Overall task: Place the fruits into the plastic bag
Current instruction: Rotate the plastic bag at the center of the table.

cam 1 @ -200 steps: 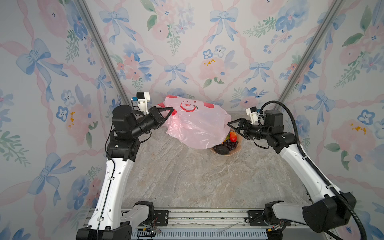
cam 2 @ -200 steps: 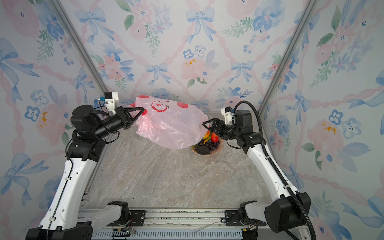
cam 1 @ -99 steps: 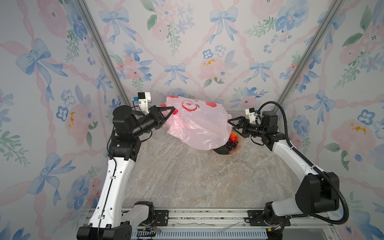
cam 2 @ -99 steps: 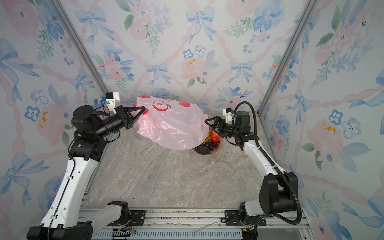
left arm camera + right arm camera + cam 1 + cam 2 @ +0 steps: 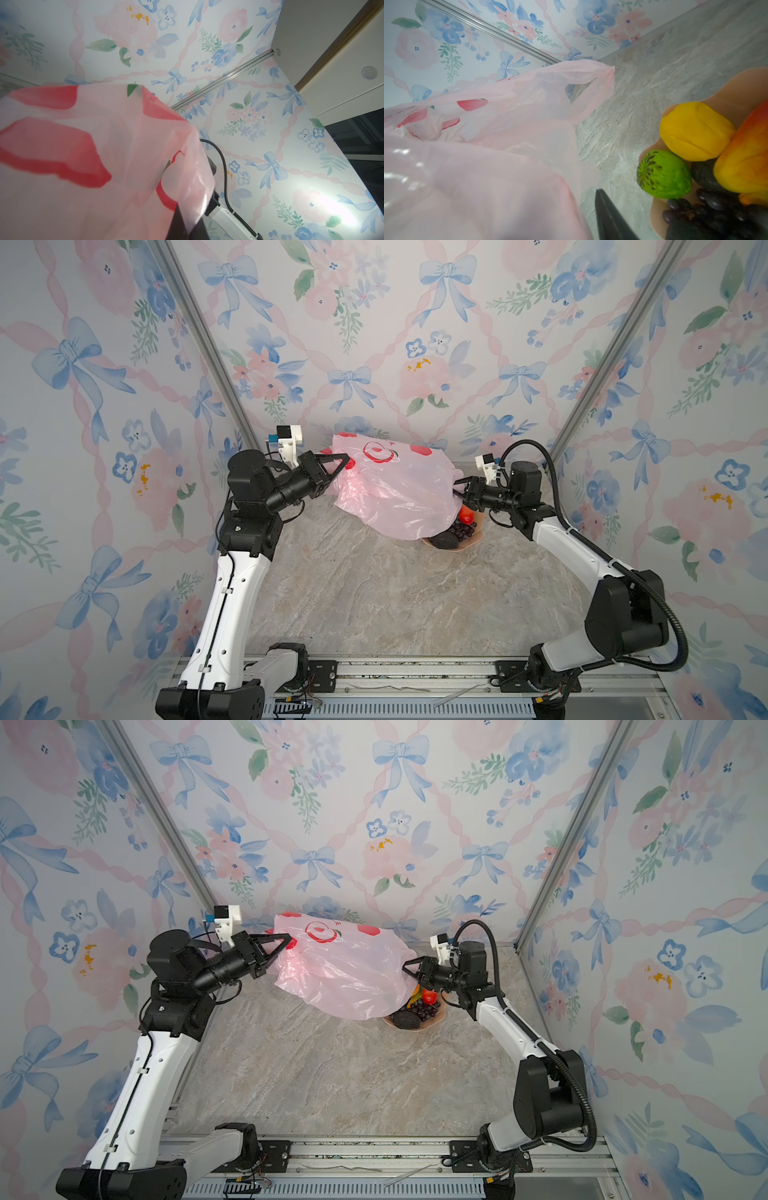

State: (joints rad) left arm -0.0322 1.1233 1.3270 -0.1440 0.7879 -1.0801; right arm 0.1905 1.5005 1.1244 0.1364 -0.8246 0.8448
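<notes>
On a marble-look table (image 5: 374,593), a pink plastic bag (image 5: 399,489) hung bunched near the back wall (image 5: 374,344), one end raised and its lower edge drooping over a peach dish (image 5: 440,1017). The left gripper (image 5: 345,457) was clamped on the bag's raised end. The right gripper (image 5: 405,969) sat at the opposite edge above the dish, plastic hiding whether it gripped. The fruits (image 5: 463,527) lay in the dish, outside the bag: a mango (image 5: 745,158), a yellow fruit (image 5: 695,131), a green kiwi half (image 5: 663,174) and dark grapes (image 5: 708,200).
</notes>
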